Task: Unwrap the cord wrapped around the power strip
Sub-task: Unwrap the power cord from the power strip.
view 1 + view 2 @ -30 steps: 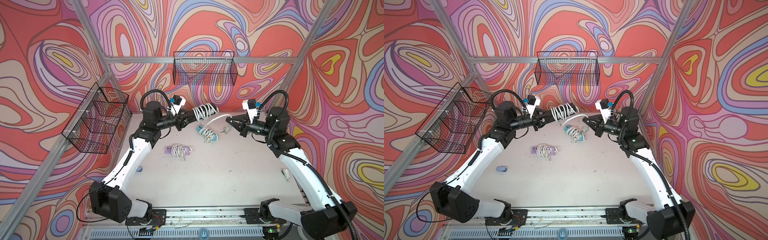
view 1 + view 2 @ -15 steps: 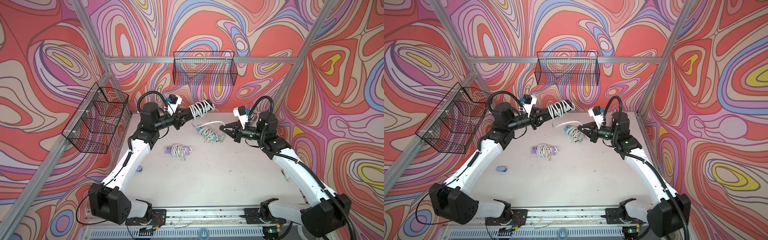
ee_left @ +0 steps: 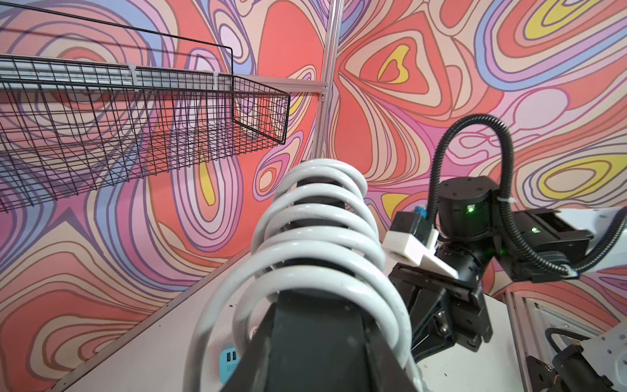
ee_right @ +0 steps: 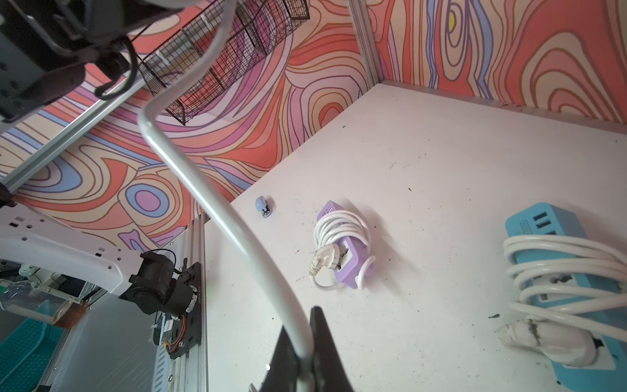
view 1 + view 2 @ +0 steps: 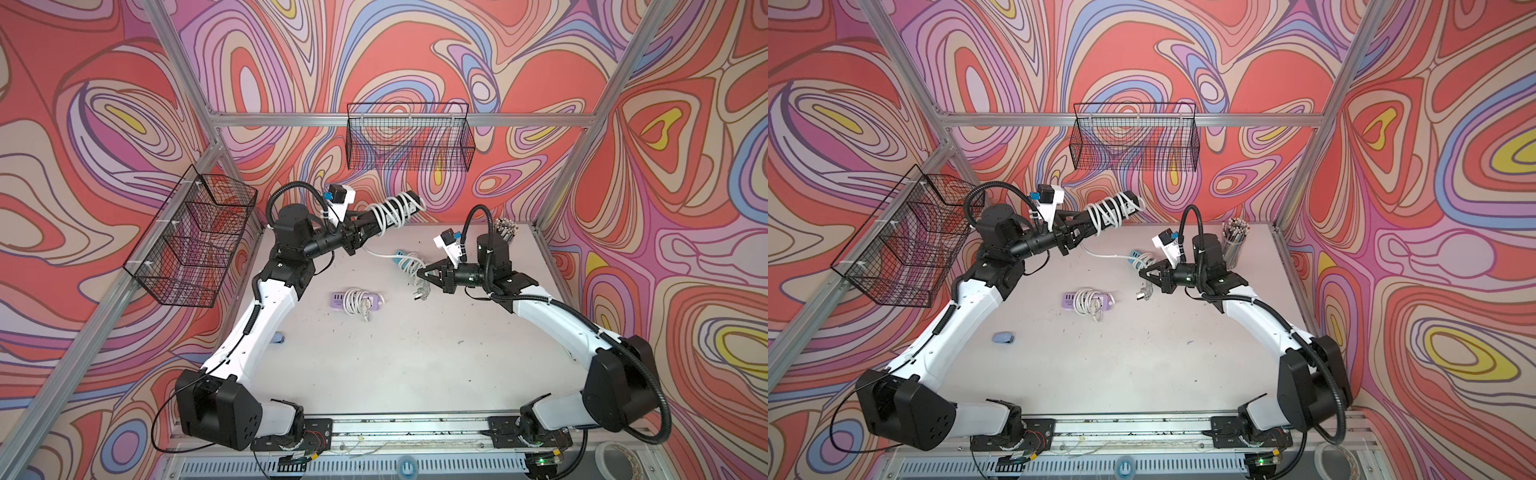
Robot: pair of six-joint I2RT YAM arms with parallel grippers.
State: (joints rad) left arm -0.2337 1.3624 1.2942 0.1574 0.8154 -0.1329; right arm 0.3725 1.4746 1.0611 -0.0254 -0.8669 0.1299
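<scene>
Over the back of the tabletop (image 5: 415, 353), the left gripper (image 5: 362, 227) clamped the coil-wrapped black power strip (image 5: 411, 195) aloft, long axis slanting toward the back wall, while the right gripper (image 5: 424, 276), lower and alongside, pinched shut on the white cord (image 5: 388, 214)'s loose tail.

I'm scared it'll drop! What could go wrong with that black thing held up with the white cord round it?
The white cord loops many times round the black power strip; if the right claw tugs hard, the strip might slip from the left claw. The right claw pinches the cord thinly, so it could slide out. Slack cord near the blue power strip may snag it.
</scene>
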